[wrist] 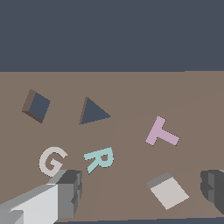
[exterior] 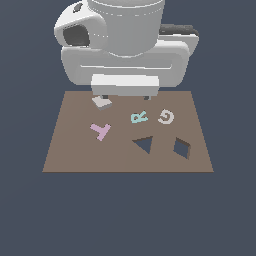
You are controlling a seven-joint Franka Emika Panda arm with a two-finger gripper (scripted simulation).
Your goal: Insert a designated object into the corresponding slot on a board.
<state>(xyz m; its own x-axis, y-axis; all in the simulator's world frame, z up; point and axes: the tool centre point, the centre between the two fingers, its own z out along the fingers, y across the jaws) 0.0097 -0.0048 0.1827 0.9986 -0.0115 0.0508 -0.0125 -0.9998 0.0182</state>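
The pale grey-white square block (exterior: 102, 103) lies flat on the brown board (exterior: 75, 150), near its far edge on the exterior view's left. In the wrist view the block (wrist: 168, 191) sits between my fingers, nearer the dark one (wrist: 213, 183). My gripper (exterior: 125, 96) is open and empty, hovering low over the board's far edge; it also shows in the wrist view (wrist: 141, 189). The diamond-turned square slot (exterior: 182, 148) shows dark blue at the board's near right in the exterior view, and also shows in the wrist view (wrist: 37, 106).
A triangular cut-out (exterior: 143, 144) lies beside the slot. A pink T (exterior: 101, 131), a teal R (exterior: 139, 117) and a whitish G (exterior: 166, 117) lie on the board between the block and the cut-outs. The arm's bulk (exterior: 125, 45) stands behind the board.
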